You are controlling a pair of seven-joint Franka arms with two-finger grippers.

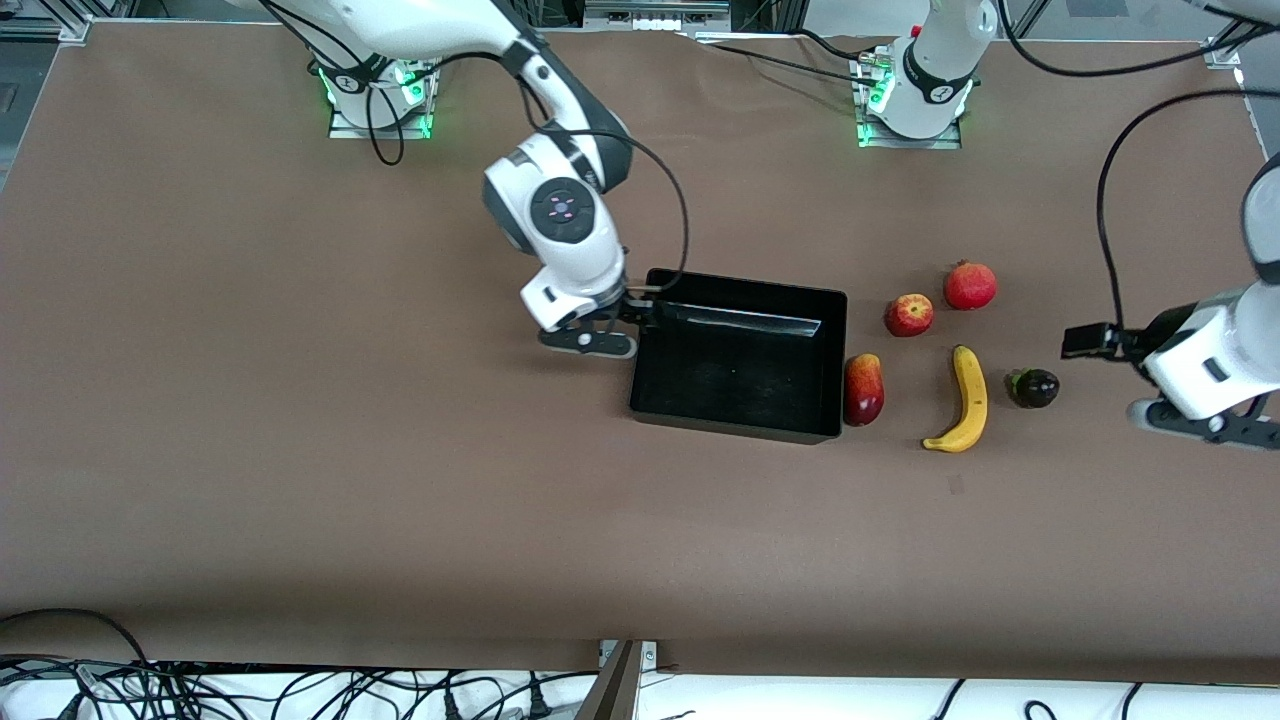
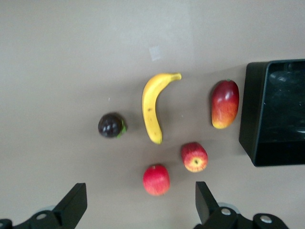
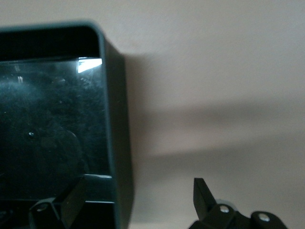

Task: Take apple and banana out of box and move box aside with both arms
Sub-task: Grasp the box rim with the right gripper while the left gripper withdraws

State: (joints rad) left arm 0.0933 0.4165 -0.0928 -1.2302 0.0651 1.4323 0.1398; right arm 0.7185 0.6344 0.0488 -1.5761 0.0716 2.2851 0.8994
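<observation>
The black box point(image 1: 730, 420) sits mid-table. My right gripper point(image 1: 640, 312) is open and above the box's wall toward the right arm's end. In the right wrist view point(image 3: 137, 193) one finger is over the box and one over the table, both still above the wall point(image 3: 116, 119). The yellow banana point(image 1: 965, 400) and the red apple with yellowish patches point(image 1: 909, 314) lie beside the box toward the left arm's end. My left gripper point(image 1: 1090, 340) is open and empty, high over the table near these fruits. Its wrist view point(image 2: 139, 204) shows the banana point(image 2: 155, 105), apple point(image 2: 194, 156) and box point(image 2: 248, 114).
A red-yellow mango point(image 1: 863, 389) lies against the box's wall toward the left arm's end. A round red fruit point(image 1: 970, 285) lies farther from the front camera than the apple. A dark purple fruit point(image 1: 1033, 387) lies beside the banana.
</observation>
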